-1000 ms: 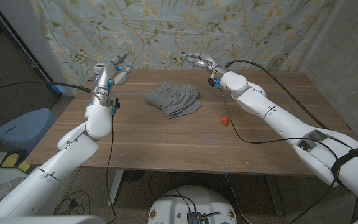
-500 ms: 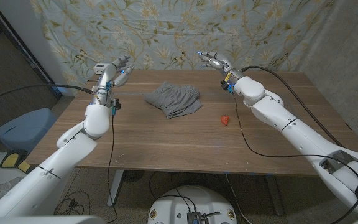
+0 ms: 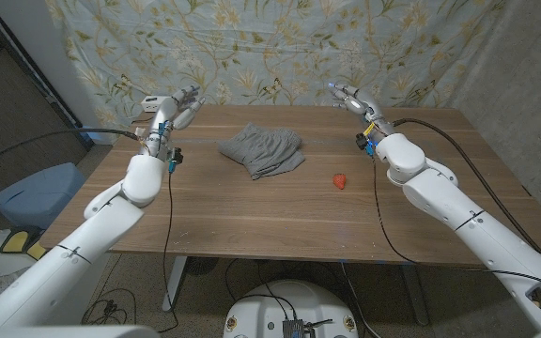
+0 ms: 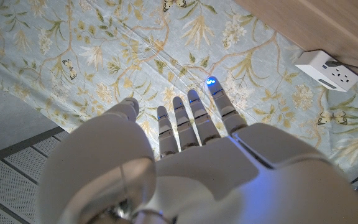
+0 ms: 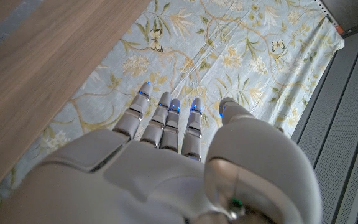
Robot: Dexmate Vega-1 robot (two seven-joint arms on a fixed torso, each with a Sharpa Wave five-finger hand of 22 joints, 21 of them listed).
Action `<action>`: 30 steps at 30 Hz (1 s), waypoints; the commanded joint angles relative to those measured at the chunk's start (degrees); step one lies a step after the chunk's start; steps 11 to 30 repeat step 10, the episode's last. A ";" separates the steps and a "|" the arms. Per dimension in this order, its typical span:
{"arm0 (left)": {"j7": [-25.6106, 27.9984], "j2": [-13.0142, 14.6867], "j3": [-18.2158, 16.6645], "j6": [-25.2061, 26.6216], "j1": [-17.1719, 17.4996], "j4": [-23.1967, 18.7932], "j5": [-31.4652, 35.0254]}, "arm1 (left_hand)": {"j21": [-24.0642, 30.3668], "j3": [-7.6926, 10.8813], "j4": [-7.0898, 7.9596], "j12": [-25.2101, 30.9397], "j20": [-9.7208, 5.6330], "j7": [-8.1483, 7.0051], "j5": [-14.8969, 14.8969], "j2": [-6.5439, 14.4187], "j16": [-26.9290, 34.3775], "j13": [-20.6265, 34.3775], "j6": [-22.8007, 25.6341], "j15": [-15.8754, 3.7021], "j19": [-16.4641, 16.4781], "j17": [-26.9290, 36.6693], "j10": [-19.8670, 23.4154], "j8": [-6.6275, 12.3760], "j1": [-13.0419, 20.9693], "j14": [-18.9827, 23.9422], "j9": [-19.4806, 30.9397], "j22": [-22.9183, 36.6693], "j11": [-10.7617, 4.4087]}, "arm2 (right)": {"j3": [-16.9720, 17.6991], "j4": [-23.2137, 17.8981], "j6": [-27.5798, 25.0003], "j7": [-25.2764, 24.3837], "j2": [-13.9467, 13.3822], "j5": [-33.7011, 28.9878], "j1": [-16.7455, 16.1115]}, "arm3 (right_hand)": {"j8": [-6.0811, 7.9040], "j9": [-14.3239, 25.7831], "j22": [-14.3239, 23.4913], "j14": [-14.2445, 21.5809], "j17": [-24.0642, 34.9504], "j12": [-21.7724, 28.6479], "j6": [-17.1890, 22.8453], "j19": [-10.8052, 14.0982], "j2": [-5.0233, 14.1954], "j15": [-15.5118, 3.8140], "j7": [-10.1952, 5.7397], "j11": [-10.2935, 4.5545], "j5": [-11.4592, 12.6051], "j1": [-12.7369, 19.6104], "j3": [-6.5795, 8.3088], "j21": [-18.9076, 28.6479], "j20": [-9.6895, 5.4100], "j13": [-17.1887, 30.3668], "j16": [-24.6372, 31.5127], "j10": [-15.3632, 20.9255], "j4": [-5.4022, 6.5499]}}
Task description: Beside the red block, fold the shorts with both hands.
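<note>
Wooden desk (image 3: 252, 216) in front of a floral cloth (image 3: 280, 47) backdrop.
The cloth is pale blue with yellow leaves and butterflies, and hangs behind the desk's far edge. A white power strip (image 4: 327, 67) lies at the desk's far left corner, by the cloth. A blue bin (image 3: 36, 192) stands on the floor left of the desk, with a yellow and black object (image 3: 22, 246) near it.

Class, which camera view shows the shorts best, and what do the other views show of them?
The head view: the shorts lie bunched mid-table, wholly visible, left of the red block. Both wrist views face the patterned backdrop and table edge, giving nothing of the shorts.
</note>
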 commanded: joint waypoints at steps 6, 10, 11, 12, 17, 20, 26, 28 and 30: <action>-3.42 1.34 1.52 -2.10 -0.05 -0.29 -3.29 | -0.05 0.69 0.05 0.38 0.40 0.42 0.35 0.35 0.29 0.26 0.34 0.34 -0.45 0.24 0.15 0.30 -0.58 0.08 0.11 0.29 0.48 | 12.34 -10.30 4.39 -12.41 -3.43 -1.55 -19.66 | 0.96 0.06 -0.03 1.90 -0.72 0.61 2.69 1.02 -0.84 0.06 0.86 0.12 -0.08 -0.71 0.79 0.66 0.50 -0.07 0.10 2.24 -0.29; -3.20 0.92 2.65 0.26 -0.44 -1.54 -3.17 | -0.10 0.79 0.04 0.42 0.42 0.60 0.39 0.46 0.29 0.26 0.31 0.37 -0.45 0.25 0.19 0.31 -0.70 0.04 0.11 0.30 0.44 | 14.15 -11.50 7.41 -15.63 -2.12 -4.53 -23.56 | 1.08 0.04 -0.03 2.64 -0.92 0.72 3.56 1.70 -0.48 0.04 1.35 0.23 -0.02 -0.87 1.16 0.93 0.58 -0.11 0.16 2.94 -0.25; -3.20 0.92 2.65 0.26 -0.44 -1.54 -3.17 | -0.10 0.79 0.04 0.42 0.42 0.60 0.39 0.46 0.29 0.26 0.31 0.37 -0.45 0.25 0.19 0.31 -0.70 0.04 0.11 0.30 0.44 | 14.15 -11.50 7.41 -15.63 -2.12 -4.53 -23.56 | 1.08 0.04 -0.03 2.64 -0.92 0.72 3.56 1.70 -0.48 0.04 1.35 0.23 -0.02 -0.87 1.16 0.93 0.58 -0.11 0.16 2.94 -0.25; -3.20 0.92 2.65 0.26 -0.44 -1.54 -3.17 | -0.10 0.79 0.04 0.42 0.42 0.60 0.39 0.46 0.29 0.26 0.31 0.37 -0.45 0.25 0.19 0.31 -0.70 0.04 0.11 0.30 0.44 | 14.15 -11.50 7.41 -15.63 -2.12 -4.53 -23.56 | 1.08 0.04 -0.03 2.64 -0.92 0.72 3.56 1.70 -0.48 0.04 1.35 0.23 -0.02 -0.87 1.16 0.93 0.58 -0.11 0.16 2.94 -0.25; -3.20 0.92 2.65 0.26 -0.44 -1.54 -3.17 | -0.10 0.79 0.04 0.42 0.42 0.60 0.39 0.46 0.29 0.26 0.31 0.37 -0.45 0.25 0.19 0.31 -0.70 0.04 0.11 0.30 0.44 | 14.15 -11.50 7.41 -15.63 -2.12 -4.53 -23.56 | 1.08 0.04 -0.03 2.64 -0.92 0.72 3.56 1.70 -0.48 0.04 1.35 0.23 -0.02 -0.87 1.16 0.93 0.58 -0.11 0.16 2.94 -0.25; -3.20 0.92 2.65 0.26 -0.44 -1.54 -3.17 | -0.10 0.79 0.04 0.42 0.42 0.60 0.39 0.46 0.29 0.26 0.31 0.37 -0.45 0.25 0.19 0.31 -0.70 0.04 0.11 0.30 0.44 | 14.15 -11.50 7.41 -15.63 -2.12 -4.53 -23.56 | 1.08 0.04 -0.03 2.64 -0.92 0.72 3.56 1.70 -0.48 0.04 1.35 0.23 -0.02 -0.87 1.16 0.93 0.58 -0.11 0.16 2.94 -0.25; -3.20 0.92 2.65 0.26 -0.44 -1.54 -3.17 | -0.10 0.79 0.04 0.42 0.42 0.60 0.39 0.46 0.29 0.26 0.31 0.37 -0.45 0.25 0.19 0.31 -0.70 0.04 0.11 0.30 0.44 | 14.15 -11.50 7.41 -15.63 -2.12 -4.53 -23.56 | 1.08 0.04 -0.03 2.64 -0.92 0.72 3.56 1.70 -0.48 0.04 1.35 0.23 -0.02 -0.87 1.16 0.93 0.58 -0.11 0.16 2.94 -0.25; -3.20 0.92 2.65 0.26 -0.44 -1.54 -3.17 | -0.10 0.79 0.04 0.42 0.42 0.60 0.39 0.46 0.29 0.26 0.31 0.37 -0.45 0.25 0.19 0.31 -0.70 0.04 0.11 0.30 0.44 | 14.15 -11.50 7.41 -15.63 -2.12 -4.53 -23.56 | 1.08 0.04 -0.03 2.64 -0.92 0.72 3.56 1.70 -0.48 0.04 1.35 0.23 -0.02 -0.87 1.16 0.93 0.58 -0.11 0.16 2.94 -0.25; -3.20 0.92 2.65 0.26 -0.44 -1.54 -3.17 | -0.10 0.79 0.04 0.42 0.42 0.60 0.39 0.46 0.29 0.26 0.31 0.37 -0.45 0.25 0.19 0.31 -0.70 0.04 0.11 0.30 0.44 | 14.15 -11.50 7.41 -15.63 -2.12 -4.53 -23.56 | 1.08 0.04 -0.03 2.64 -0.92 0.72 3.56 1.70 -0.48 0.04 1.35 0.23 -0.02 -0.87 1.16 0.93 0.58 -0.11 0.16 2.94 -0.25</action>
